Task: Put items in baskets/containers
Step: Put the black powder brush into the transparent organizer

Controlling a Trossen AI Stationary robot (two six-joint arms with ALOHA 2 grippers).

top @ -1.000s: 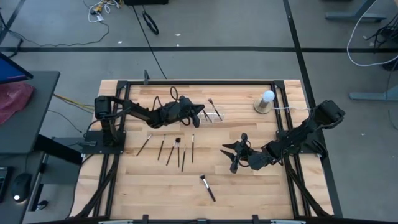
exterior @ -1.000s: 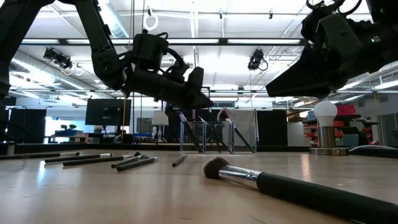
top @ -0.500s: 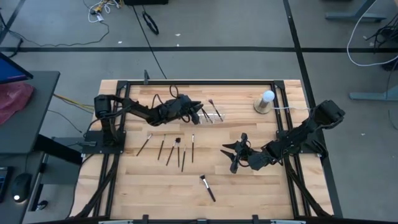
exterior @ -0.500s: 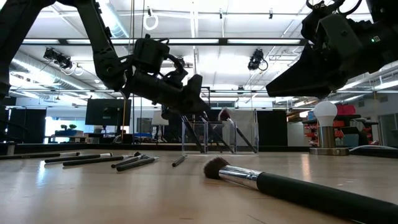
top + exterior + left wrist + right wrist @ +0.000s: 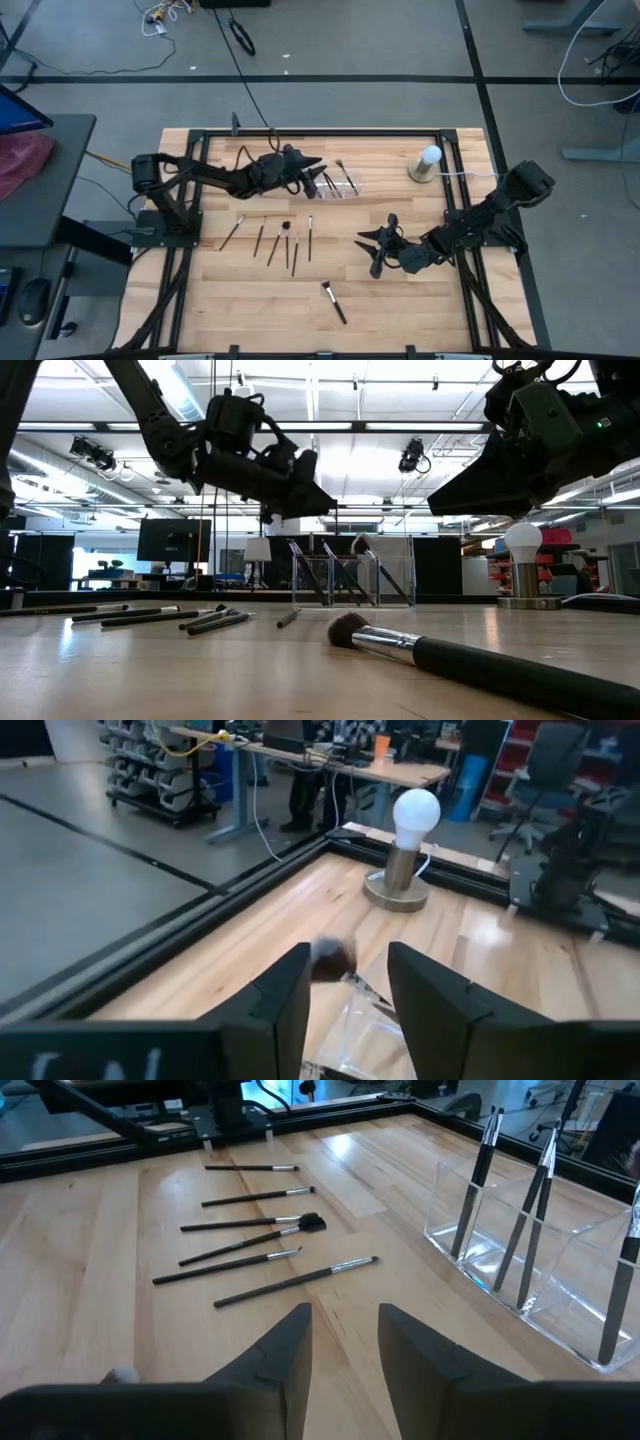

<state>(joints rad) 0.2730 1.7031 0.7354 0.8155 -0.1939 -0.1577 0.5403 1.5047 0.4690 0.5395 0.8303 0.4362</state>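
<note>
The clear organiser tray sat near the worktop's far edge, several makeup brushes leaning inside. Six loose brushes lay in a row nearer, one large brush apart. The left end effector hovered beside the tray, fingers parted, empty. The right end effector waited mid-worktop, open, empty.

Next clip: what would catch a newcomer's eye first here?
Probably the clear organiser tray at the table's far side, with several makeup brushes leaning upright in it and the left gripper, empty and open, beside it. Next, the row of loose brushes lying mid-table, and a fluffy-tipped brush near the front edge.
</note>
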